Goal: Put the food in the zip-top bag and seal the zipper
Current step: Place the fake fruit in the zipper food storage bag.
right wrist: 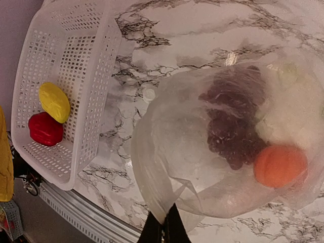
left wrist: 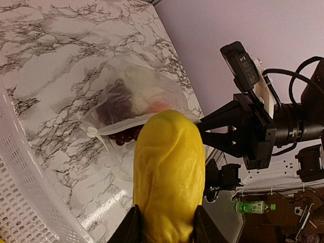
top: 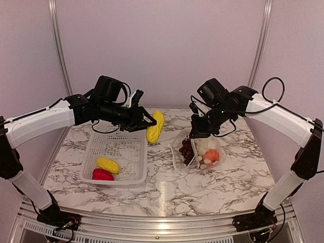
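My left gripper (top: 146, 123) is shut on a long yellow banana-like piece (top: 155, 126), held in the air between the basket and the bag; it fills the lower middle of the left wrist view (left wrist: 168, 177). My right gripper (top: 195, 132) is shut on the mouth edge of the clear zip-top bag (top: 198, 151), lifting it open (right wrist: 167, 202). Inside the bag lie dark purple grapes (right wrist: 233, 126), an orange fruit (right wrist: 280, 165) and a pale vegetable (right wrist: 293, 109). A short yellow piece (top: 108, 164) and a red pepper (top: 103, 174) lie in the basket. I cannot make out the zipper.
The white perforated basket (top: 129, 152) stands at the left of the marble table, its rim close to the bag (right wrist: 96, 91). The table's front metal edge (top: 162, 223) runs along the bottom. Back wall panels stand behind both arms.
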You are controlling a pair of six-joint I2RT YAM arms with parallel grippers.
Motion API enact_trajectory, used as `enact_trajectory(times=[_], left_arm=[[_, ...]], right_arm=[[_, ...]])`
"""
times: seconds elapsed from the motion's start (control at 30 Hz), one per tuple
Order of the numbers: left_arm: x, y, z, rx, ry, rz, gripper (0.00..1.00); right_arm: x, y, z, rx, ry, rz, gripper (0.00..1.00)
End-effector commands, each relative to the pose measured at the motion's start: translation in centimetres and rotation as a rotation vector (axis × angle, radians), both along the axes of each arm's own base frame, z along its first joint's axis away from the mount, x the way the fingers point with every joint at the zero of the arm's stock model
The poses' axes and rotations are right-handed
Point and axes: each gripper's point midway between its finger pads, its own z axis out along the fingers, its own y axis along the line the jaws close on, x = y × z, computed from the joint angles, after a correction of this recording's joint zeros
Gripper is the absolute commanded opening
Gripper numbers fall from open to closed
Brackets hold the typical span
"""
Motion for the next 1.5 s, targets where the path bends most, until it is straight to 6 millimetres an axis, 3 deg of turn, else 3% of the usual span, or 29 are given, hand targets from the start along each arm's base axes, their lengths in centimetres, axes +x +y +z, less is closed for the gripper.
enact_trajectory(times=[0.0,0.1,0.23,0.43,0.57,0.63,0.8,1.0,1.2,1.37,1.47], left_arm=[[-4.4,-2.0,0.1,-0.080,0.061,-0.140,0.16],[-6.0,-2.0,-1.5,-0.051,0.102,-0.146,0.15],[-8.1,-3.4,-3.3,-0.045,0.167,-0.151,0.11],[-10.6,-7.4,-6.5,-0.057,0.248,-0.200,0.10],[-10.6,-10.4,-8.3,-0.063,0.315,-0.201,0.10],[-10.6,-12.4,-8.3,-0.086,0.317,-0.227,0.10],[-8.3,-14.9,-10.6,-0.065,0.337,-0.143,0.07],[-4.1,-14.9,-13.8,-0.016,0.356,0.053,0.07],[0.1,-16.7,-14.8,-0.049,0.305,0.190,0.07],[2.3,-19.0,-15.0,-0.154,0.316,0.284,0.10],[3.6,-19.1,-15.4,-0.166,0.300,0.361,0.12]], right_arm=[[-1.1,0.9,0.5,0.047,0.005,-0.011,0.00],[-2.6,0.5,-0.2,0.075,0.025,0.009,0.00],[-4.6,0.1,0.8,0.146,0.009,0.060,0.00],[-6.1,-1.5,-0.3,0.137,-0.012,0.084,0.00],[-6.3,-1.7,0.0,0.160,-0.027,0.070,0.00],[-6.2,-1.4,0.2,0.171,-0.034,0.077,0.00],[-5.9,-0.9,0.4,0.170,-0.039,0.105,0.00],[-6.2,-1.4,0.4,0.147,-0.040,0.107,0.00],[-6.5,-0.8,1.4,0.191,-0.022,0.115,0.00],[-6.6,-0.4,1.9,0.212,-0.018,0.127,0.00],[-6.7,-0.5,1.9,0.214,-0.018,0.131,0.00]])
